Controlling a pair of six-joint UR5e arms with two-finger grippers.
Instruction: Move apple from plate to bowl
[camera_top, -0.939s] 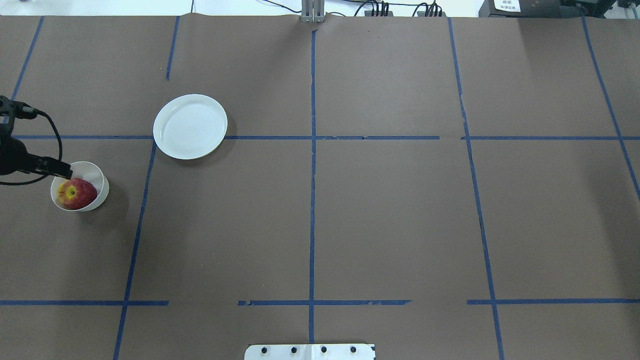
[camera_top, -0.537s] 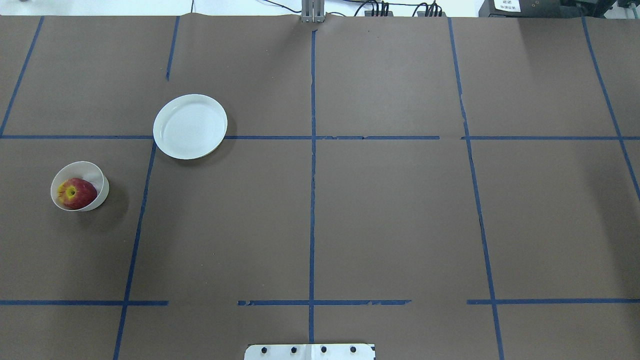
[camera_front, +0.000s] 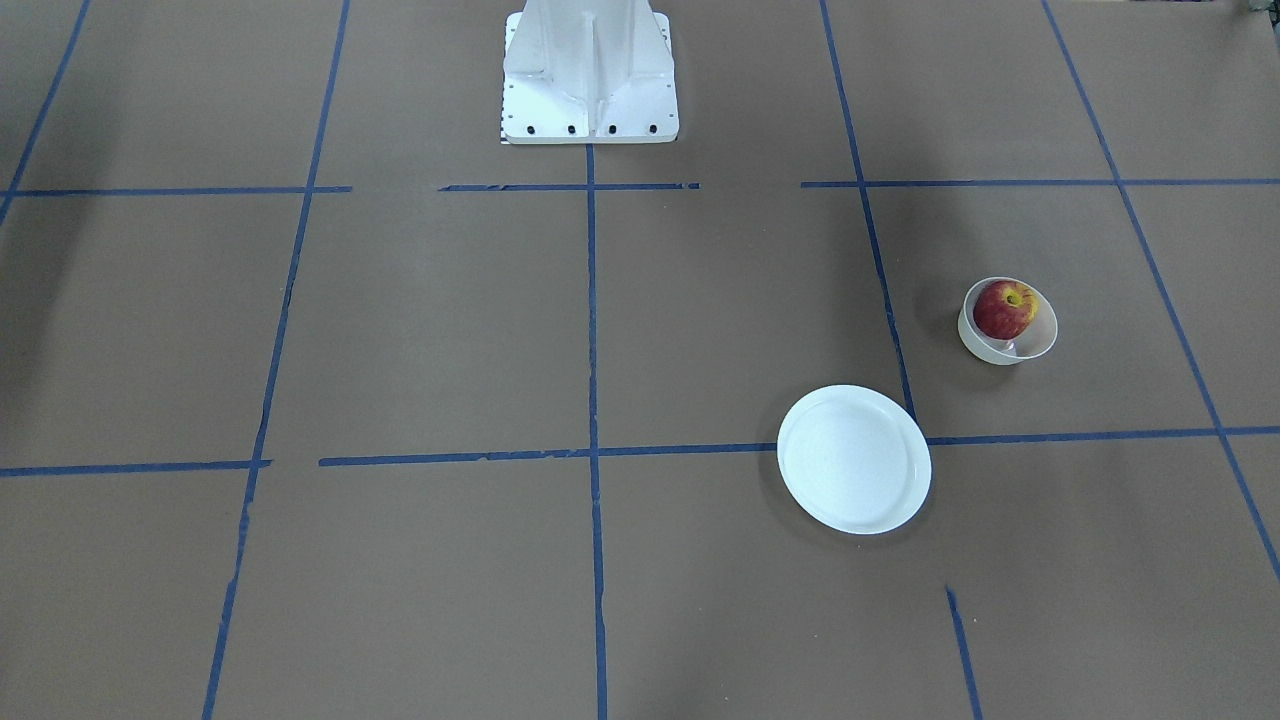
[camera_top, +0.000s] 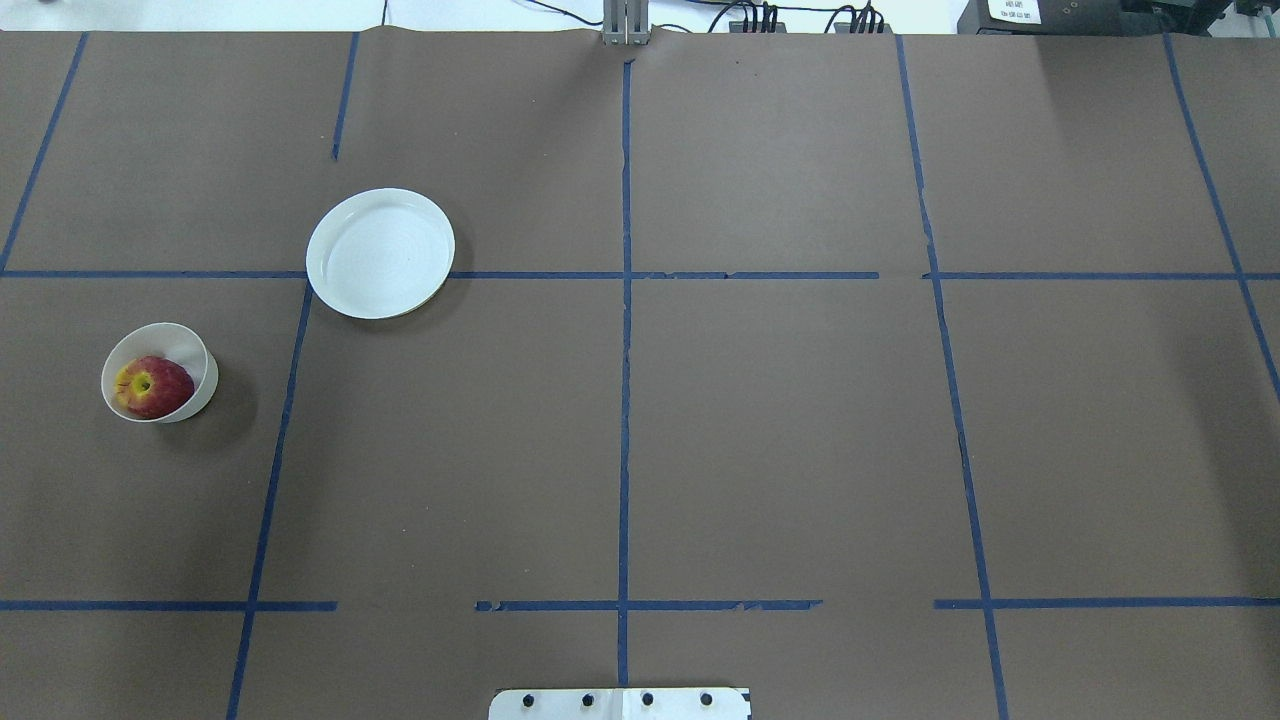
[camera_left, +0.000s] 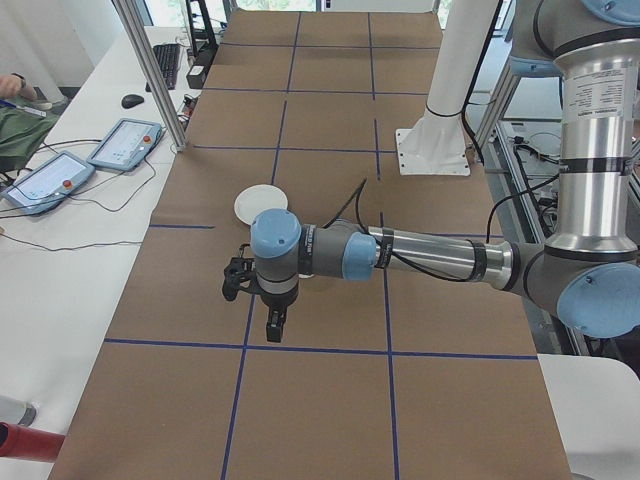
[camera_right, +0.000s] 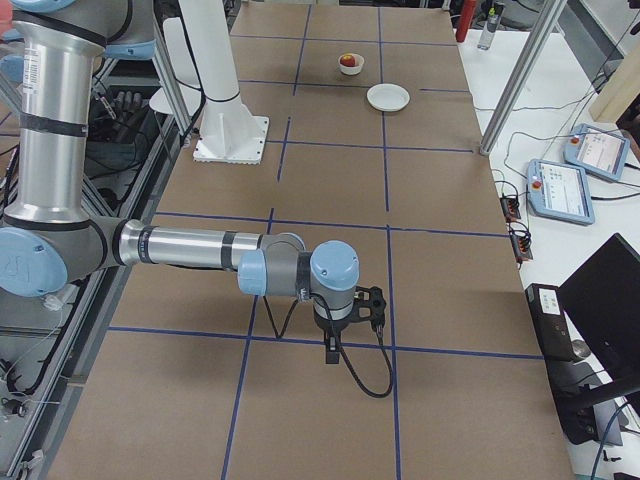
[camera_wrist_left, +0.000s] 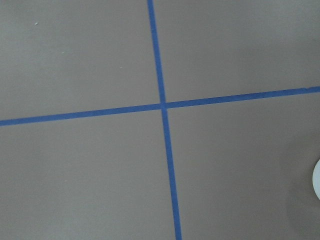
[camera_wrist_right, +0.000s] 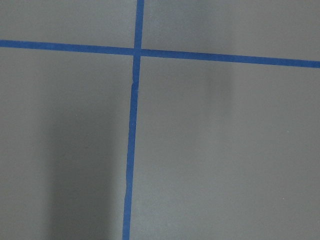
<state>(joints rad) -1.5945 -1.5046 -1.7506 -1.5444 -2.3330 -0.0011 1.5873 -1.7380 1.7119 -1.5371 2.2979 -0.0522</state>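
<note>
The red apple (camera_top: 152, 386) with a yellow stem patch lies inside the small off-white bowl (camera_top: 205, 392) at the table's left. The front-facing view shows the same apple (camera_front: 1003, 308) in the bowl (camera_front: 1012, 350). The flat white plate (camera_top: 380, 253) is bare, up and to the right of the bowl. My left gripper (camera_left: 274, 328) shows only in the exterior left view, hanging above the table away from the bowl. My right gripper (camera_right: 331, 350) shows only in the exterior right view, far from the dishes. I cannot tell whether either is open or shut.
Brown paper with blue tape lines (camera_top: 624, 300) covers the table. The robot's white base (camera_front: 589, 75) stands at the robot's edge of the table. Both wrist views show paper and tape, the left one also the edge of a white dish. Tablets (camera_left: 120, 145) and cables lie on a side bench.
About a second ago my left gripper was at the bowl's rim beside the apple. It has since drawn back out of the overhead view. The apple and dishes stay put.
</note>
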